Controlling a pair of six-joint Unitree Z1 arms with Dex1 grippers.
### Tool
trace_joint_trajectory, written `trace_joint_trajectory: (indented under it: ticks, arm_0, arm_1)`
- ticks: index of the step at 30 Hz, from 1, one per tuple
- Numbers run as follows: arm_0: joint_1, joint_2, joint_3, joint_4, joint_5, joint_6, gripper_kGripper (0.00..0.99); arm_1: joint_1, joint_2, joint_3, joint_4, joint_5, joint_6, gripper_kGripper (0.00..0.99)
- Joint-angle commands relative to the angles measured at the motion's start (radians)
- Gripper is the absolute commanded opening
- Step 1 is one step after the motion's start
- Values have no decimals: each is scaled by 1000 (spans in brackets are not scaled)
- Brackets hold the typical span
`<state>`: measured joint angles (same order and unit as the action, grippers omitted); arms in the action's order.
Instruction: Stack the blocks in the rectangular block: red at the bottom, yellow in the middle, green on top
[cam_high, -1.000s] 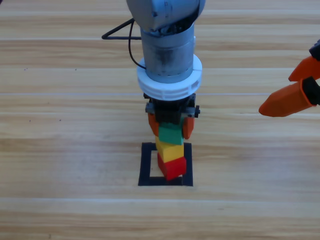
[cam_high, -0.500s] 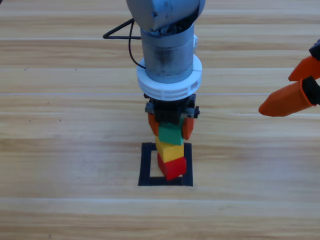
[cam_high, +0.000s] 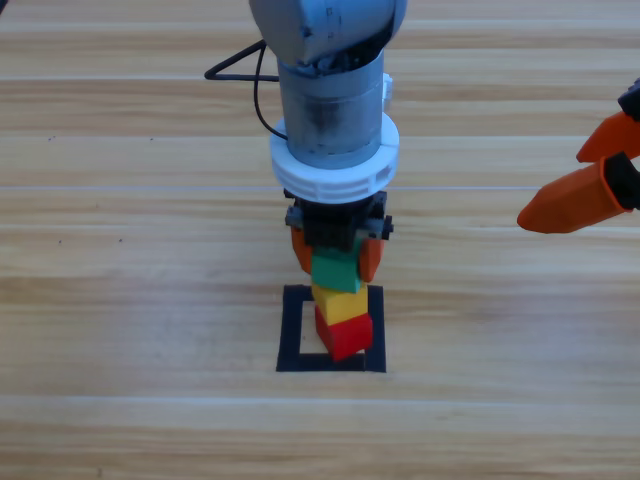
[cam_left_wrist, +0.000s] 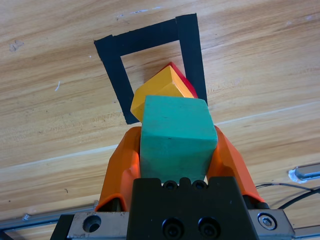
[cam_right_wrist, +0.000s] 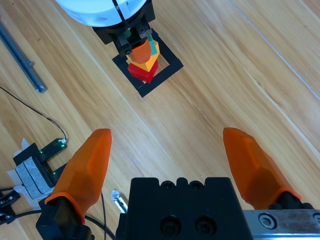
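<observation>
Green cube (cam_high: 337, 270) clamped in left gripper (cam_high: 336, 255) over yellow cube (cam_high: 338, 303); right gripper (cam_high: 592, 176) wide open, empty.

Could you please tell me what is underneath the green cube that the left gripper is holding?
The yellow cube sits under the green cube, the red cube below it. Contact between green and yellow is hidden.

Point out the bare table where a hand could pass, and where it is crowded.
Bare wood lies left of the rectangular block, below it, and between it and the waiting right pincer. Crowded: the outline's middle, where the left pincer grips green over yellow and red.
</observation>
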<state>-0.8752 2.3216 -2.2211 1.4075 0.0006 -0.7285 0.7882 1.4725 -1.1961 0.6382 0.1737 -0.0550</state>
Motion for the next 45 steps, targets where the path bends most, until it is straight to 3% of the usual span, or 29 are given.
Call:
trace_joint_trajectory:
  ticks: [1,7,9,10,12,13,26,37,41,45]
  arm_0:
    - [16,73,15,8,-5,11,17]
    - [16,82,9,8,-5,11,29]
    - [16,79,6,8,-5,11,98]
    - [16,76,6,8,-5,11,287]
    - [16,65,6,8,-7,9,922]
    - [16,56,11,8,-7,8,988]
    - [12,-15,17,8,-2,1,990]
    - [-24,-456,187,2,145,-31,990]
    - [-122,-515,229,-77,203,40,990]
    - [-182,-561,439,-274,190,93,990]
  arm_1:
    - [-26,43,-4,18,13,-11,983]
    - [-26,43,-4,18,13,-11,983]
    - [-26,43,-4,18,13,-11,983]
    - [-26,45,-4,18,13,-13,983]
    - [-26,45,-4,18,13,-11,983]
    - [-26,45,-4,18,13,-13,983]
    - [-26,48,-2,21,18,-13,983]
    - [-23,55,-14,26,-2,-13,983]
    - [-21,69,-20,31,-34,-17,983]
    - [-21,65,-34,44,-40,-19,983]
